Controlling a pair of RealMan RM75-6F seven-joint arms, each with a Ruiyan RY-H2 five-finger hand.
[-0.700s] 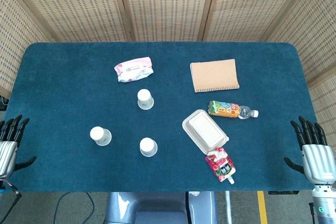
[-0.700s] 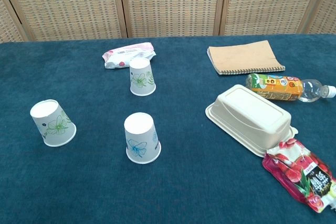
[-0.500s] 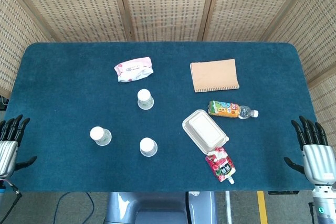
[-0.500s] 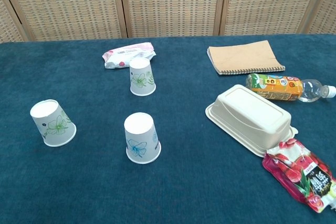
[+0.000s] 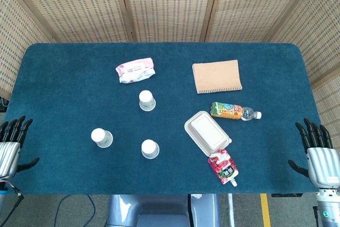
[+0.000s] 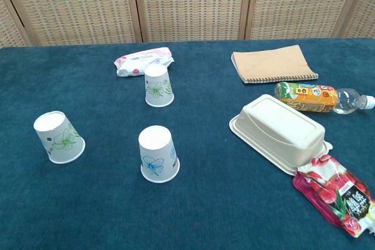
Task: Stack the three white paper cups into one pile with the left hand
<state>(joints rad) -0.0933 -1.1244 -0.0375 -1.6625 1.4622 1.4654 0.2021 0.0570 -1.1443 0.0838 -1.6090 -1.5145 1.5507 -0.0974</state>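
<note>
Three white paper cups with flower prints stand upside down and apart on the blue table. One cup (image 5: pixel 101 137) (image 6: pixel 58 137) is at the left, a second cup (image 5: pixel 150 149) (image 6: pixel 158 154) is at the near middle, and the third cup (image 5: pixel 147 100) (image 6: pixel 158 85) stands farther back. My left hand (image 5: pixel 11 146) hangs open beside the table's left edge, well away from the cups. At the right edge, my right hand (image 5: pixel 319 152) is open too. Neither hand shows in the chest view.
A pink wipes pack (image 5: pixel 136 70) lies just behind the far cup. A tan notebook (image 5: pixel 217 76), a drink bottle (image 5: pixel 234 111), a beige lidded food box (image 5: pixel 207 133) and a red pouch (image 5: pixel 223 166) fill the right half of the table (image 5: pixel 64 89).
Both hands have stayed at the same height at the table's sides. The cups have not moved.
</note>
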